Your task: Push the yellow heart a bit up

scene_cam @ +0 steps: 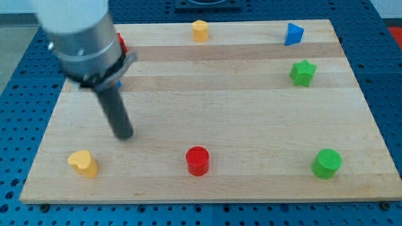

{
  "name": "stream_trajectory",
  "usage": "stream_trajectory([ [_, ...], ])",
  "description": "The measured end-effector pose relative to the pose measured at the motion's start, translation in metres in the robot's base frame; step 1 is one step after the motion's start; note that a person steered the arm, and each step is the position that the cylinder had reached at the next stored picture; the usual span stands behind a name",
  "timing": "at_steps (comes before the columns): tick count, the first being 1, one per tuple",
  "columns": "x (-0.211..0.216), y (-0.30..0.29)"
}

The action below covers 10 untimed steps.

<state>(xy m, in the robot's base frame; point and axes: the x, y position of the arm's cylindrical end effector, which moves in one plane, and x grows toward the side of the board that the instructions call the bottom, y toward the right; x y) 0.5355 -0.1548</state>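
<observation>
The yellow heart (83, 163) lies near the board's bottom left corner. My tip (124, 135) is the lower end of the dark rod, above and to the right of the heart, a short gap away and not touching it. The arm's grey body (78, 37) fills the view's top left and hides part of the board there.
The wooden board (207, 107) carries a red cylinder (197, 161) at bottom centre, a green cylinder (326, 163) at bottom right, a green star (303, 72) at right, a blue triangle (293, 34) at top right, a yellow block (200, 30) at top centre. Red (122, 44) and blue (117, 82) blocks peek from behind the arm.
</observation>
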Motion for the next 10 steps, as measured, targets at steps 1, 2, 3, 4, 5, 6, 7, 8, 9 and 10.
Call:
stream_trajectory([
  [1, 0.018, 0.000],
  [2, 0.069, 0.004],
  [3, 0.080, 0.004],
  [4, 0.083, -0.005],
  [5, 0.083, -0.046],
  [6, 0.083, -0.068],
  [7, 0.074, -0.068],
  [8, 0.016, -0.068],
  [9, -0.060, -0.068],
  [10, -0.120, -0.068],
])
